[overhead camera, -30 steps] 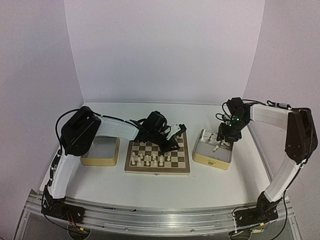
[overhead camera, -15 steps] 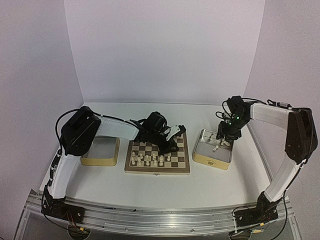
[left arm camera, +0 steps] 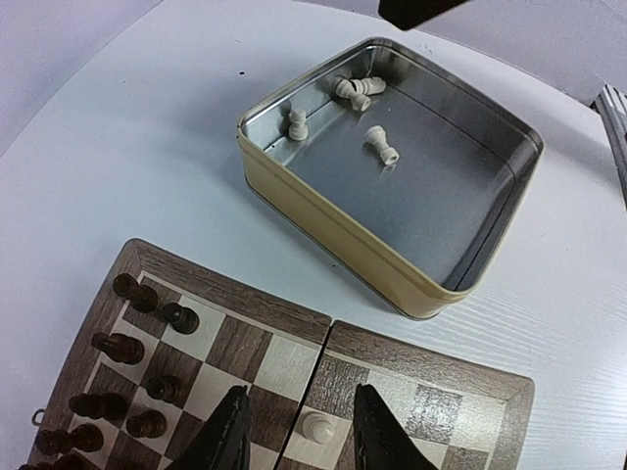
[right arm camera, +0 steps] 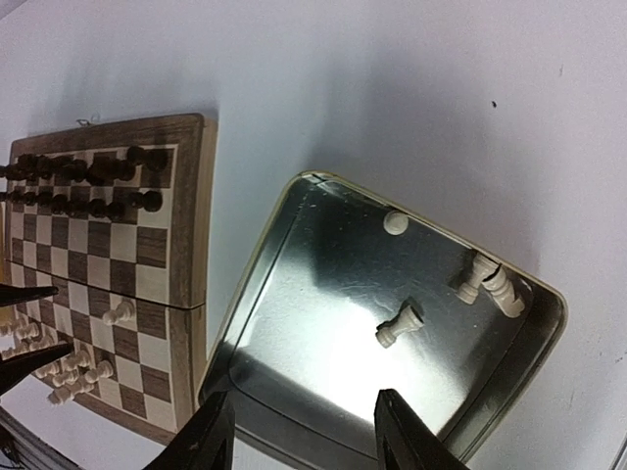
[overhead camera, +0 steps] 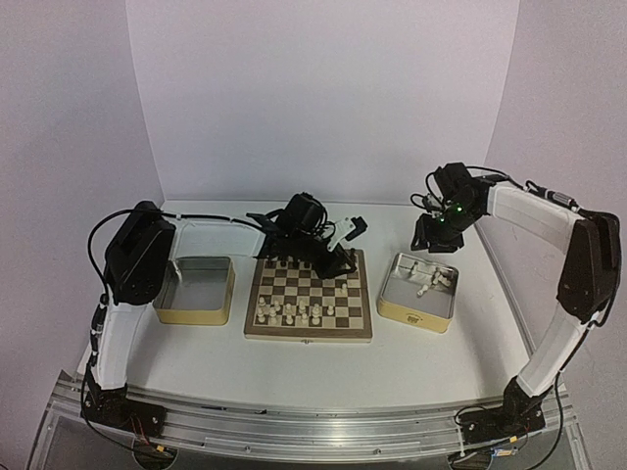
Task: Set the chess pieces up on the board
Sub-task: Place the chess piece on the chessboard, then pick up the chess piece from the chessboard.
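Note:
In the left wrist view a cream-white pawn [left arm camera: 318, 427] stands on the board [left arm camera: 250, 348] near its right edge. My left gripper [left arm camera: 302, 392] is open above it, both fingers clear of the pawn. From above, the left gripper [overhead camera: 338, 259] hovers over the board's [overhead camera: 309, 336] far right part. More white chess pieces [overhead camera: 299, 311] stand in the near rows. My right gripper [right arm camera: 304, 396] is open and empty above the right tin [right arm camera: 245, 304]. Three white pieces [right arm camera: 400, 325] lie loose in that tin and one [right arm camera: 396, 222] stands by its wall. From above, the right gripper [overhead camera: 427, 243] hangs over the tin's far edge.
Dark brown pieces [left arm camera: 127, 348] fill the board's far rows, close to my left fingers. The right tin [overhead camera: 416, 313] sits right of the board; a second tin [overhead camera: 196, 313] sits to its left, with the left arm reaching over it.
My left gripper has opened, left the pawn standing on the board, and drawn up and back. My right gripper has risen out of the right tin toward the far side, holding nothing.

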Action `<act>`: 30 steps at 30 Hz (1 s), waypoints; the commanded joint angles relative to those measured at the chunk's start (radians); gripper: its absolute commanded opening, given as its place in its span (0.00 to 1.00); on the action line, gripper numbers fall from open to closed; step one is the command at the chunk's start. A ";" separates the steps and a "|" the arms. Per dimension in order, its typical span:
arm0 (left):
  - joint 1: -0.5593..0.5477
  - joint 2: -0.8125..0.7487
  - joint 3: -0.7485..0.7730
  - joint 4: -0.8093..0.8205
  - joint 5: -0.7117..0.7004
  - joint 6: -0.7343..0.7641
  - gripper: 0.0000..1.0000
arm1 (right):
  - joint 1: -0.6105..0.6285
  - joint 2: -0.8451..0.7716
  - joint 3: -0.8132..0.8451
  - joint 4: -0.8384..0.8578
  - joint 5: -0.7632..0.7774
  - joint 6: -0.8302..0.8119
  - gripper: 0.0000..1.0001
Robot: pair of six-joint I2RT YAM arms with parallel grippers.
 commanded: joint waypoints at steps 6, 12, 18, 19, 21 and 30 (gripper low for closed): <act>0.095 -0.251 -0.012 -0.091 0.022 -0.253 0.35 | 0.174 0.056 0.128 -0.106 0.030 0.094 0.48; 0.178 -0.387 -0.041 -0.212 -0.090 -0.391 0.37 | 0.286 0.201 0.261 -0.187 0.074 0.136 0.48; 0.188 -0.470 -0.020 -0.365 -0.317 -0.510 0.46 | 0.359 0.384 0.442 -0.291 0.095 0.163 0.48; 0.188 -0.479 -0.018 -0.382 -0.347 -0.526 0.47 | 0.363 0.404 0.460 -0.299 0.092 0.170 0.48; 0.188 -0.501 -0.025 -0.399 -0.391 -0.563 0.51 | 0.371 0.435 0.486 -0.310 0.087 0.182 0.47; 0.189 -0.509 -0.008 -0.436 -0.409 -0.646 0.51 | 0.413 0.527 0.552 -0.329 0.107 0.185 0.43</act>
